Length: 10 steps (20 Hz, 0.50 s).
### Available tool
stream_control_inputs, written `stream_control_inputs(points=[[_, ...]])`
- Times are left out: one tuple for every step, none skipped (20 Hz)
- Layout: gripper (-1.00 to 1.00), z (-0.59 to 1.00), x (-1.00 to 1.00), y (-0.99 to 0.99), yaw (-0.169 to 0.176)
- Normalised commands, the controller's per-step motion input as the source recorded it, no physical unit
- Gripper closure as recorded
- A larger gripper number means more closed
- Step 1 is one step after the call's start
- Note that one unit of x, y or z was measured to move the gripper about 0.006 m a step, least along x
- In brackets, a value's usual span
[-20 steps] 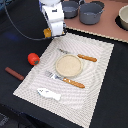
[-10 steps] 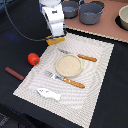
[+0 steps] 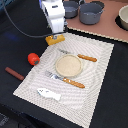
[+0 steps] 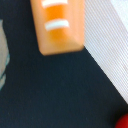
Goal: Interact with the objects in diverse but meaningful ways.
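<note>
One bread loaf [image 3: 55,39] sits directly under my gripper [image 3: 56,35], at the far corner of the striped placemat [image 3: 95,75], partly off its edge, so I judge it is my target. Whether the jaws grip it or stand released, I cannot tell. Nearby, the tomato [image 3: 33,58] rests on dark tabletop [image 3: 20,35].

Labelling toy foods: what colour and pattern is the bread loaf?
Yellow-orange with white slashes; the bread loaf shows best in the wrist view.
</note>
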Motion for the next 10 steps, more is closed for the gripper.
stream_control_inputs(points=[[-1.0, 0.36, -0.04, -0.71, -0.058], [-1.0, 0.28, -0.02, -0.7, -0.064], [-1.0, 0.21, -0.02, -0.68, -0.069], [-1.0, 0.11, -0.02, -0.66, -0.079], [-1.0, 0.04, -0.02, -0.63, -0.085], [-1.0, 0.0, -0.01, -0.58, -0.094], [-1.0, -0.01, 0.0, -0.55, -0.095], [-1.0, -0.09, 0.0, -0.49, -0.108], [-1.0, -0.15, 0.0, -0.43, -0.131], [-1.0, -0.21, -0.02, -0.38, -0.149]])
